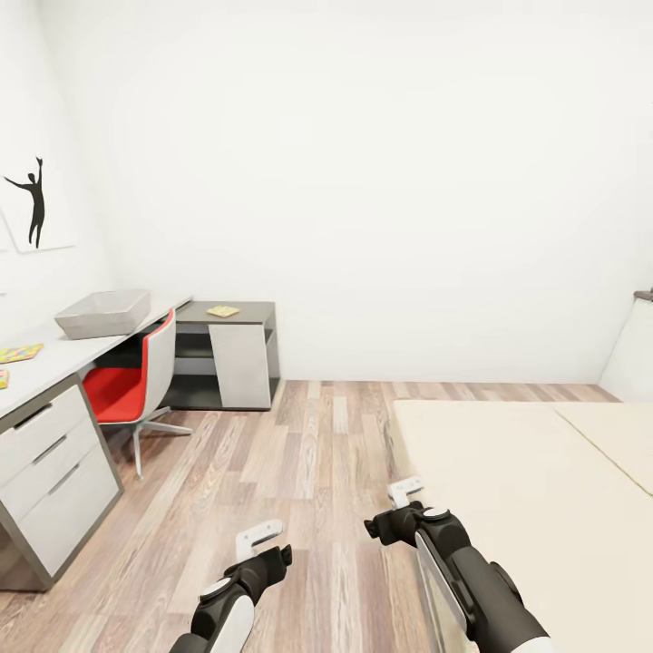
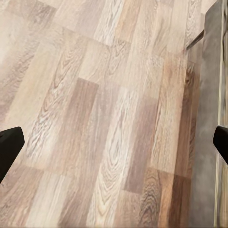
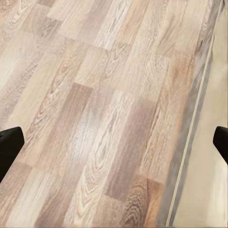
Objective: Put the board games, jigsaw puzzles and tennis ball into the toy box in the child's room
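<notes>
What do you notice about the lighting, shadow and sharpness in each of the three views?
Head view: flat, bright light washes the wall almost blank, with soft shadow under the table; everything is sharp. Left wrist view: floor grain is slightly soft, with the bed's grey side along one edge. Right wrist view: a pale sheen on the planks, with black finger tips sharp at the sides.

I see both my arms at the bottom of the head frame, reaching forward and held low. The left gripper (image 1: 263,542) sits at lower centre-left, the right gripper (image 1: 405,497) a little higher at lower centre. In each wrist frame, dark fingertips (image 2: 9,147) (image 3: 9,147) sit at opposite edges, jaws spread wide, holding nothing.
</notes>
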Controlling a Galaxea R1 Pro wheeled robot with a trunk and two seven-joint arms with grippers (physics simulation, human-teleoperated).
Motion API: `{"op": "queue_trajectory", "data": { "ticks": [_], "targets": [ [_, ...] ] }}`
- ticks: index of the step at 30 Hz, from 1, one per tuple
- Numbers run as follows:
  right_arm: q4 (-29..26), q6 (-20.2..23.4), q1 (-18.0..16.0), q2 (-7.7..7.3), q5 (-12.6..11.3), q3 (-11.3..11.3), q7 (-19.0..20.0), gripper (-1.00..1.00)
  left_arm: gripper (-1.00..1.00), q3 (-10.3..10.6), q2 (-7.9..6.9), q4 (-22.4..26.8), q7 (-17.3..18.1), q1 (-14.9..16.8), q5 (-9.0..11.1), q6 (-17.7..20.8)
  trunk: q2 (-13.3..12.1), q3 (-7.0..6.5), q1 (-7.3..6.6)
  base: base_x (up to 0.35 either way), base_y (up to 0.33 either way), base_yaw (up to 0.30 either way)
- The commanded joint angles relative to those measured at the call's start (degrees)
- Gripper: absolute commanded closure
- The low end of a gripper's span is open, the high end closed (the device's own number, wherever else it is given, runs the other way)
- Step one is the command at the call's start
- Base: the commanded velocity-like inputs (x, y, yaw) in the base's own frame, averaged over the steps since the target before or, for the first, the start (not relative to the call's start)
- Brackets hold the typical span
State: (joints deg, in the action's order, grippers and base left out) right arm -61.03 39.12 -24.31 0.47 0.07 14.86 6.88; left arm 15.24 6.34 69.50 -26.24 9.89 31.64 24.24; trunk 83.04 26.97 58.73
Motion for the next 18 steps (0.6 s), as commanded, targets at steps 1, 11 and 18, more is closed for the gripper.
{"op": "queue_trajectory", "data": {
  "ticks": [1, 11, 18],
  "targets": [
    [-0.1, 0.3, 0.0, 0.01, 0.0, 0.0, 0.2, -1.00, -1.00, 0.1, -0.01, 0.1, -0.6, 0.0, 0.6, 0.1, 0.0, 0.07, 0.00, 0.000, -0.258, 0.000],
    [-0.1, 0.3, 0.0, 0.03, 0.0, 0.0, 0.2, -1.00, -1.00, 0.2, -0.01, 0.1, -0.7, 0.0, 0.5, 0.1, 0.0, 0.07, 0.00, 0.000, -0.280, 0.000],
    [-0.1, 0.3, 0.0, 0.05, 0.0, 0.0, 0.2, -1.00, -1.00, 0.2, -0.01, 0.1, -0.8, 0.0, 0.5, 0.1, 0.0, 0.07, 0.00, 0.000, -0.295, 0.000]
  ]
}}
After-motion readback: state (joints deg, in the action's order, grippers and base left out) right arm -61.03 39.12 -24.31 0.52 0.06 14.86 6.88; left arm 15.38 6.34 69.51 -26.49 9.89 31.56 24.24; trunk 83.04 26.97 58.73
